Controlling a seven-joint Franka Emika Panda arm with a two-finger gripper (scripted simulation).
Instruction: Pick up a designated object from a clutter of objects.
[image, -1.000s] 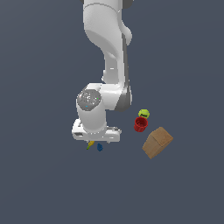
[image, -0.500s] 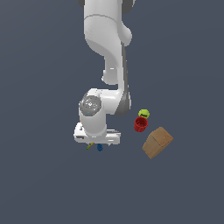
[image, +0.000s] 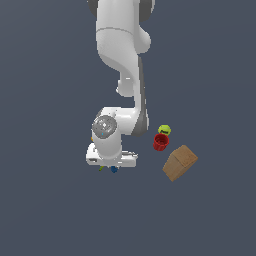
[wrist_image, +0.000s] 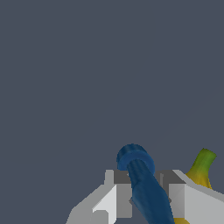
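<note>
The designated object, a small dark-blue piece (wrist_image: 142, 183), stands between my two fingers in the wrist view and fills the gap between them. My gripper (wrist_image: 145, 186) is shut on it, low over the floor. In the exterior view the blue piece (image: 114, 170) peeks out just under my hand, with my gripper (image: 110, 167) above it. The yellow banana (wrist_image: 199, 170) with its green tip lies close beside one finger (wrist_image: 175, 192). Only its tip (image: 101, 168) shows in the exterior view.
A red cup (image: 160, 142) and a yellow-green ball (image: 164, 130) stand to the exterior view's right of my hand. A brown cardboard-coloured box (image: 179, 162) lies further right. The floor is plain dark grey.
My hand has sunk a little lower over the blue piece and the banana. The cup, ball and box have not moved.
</note>
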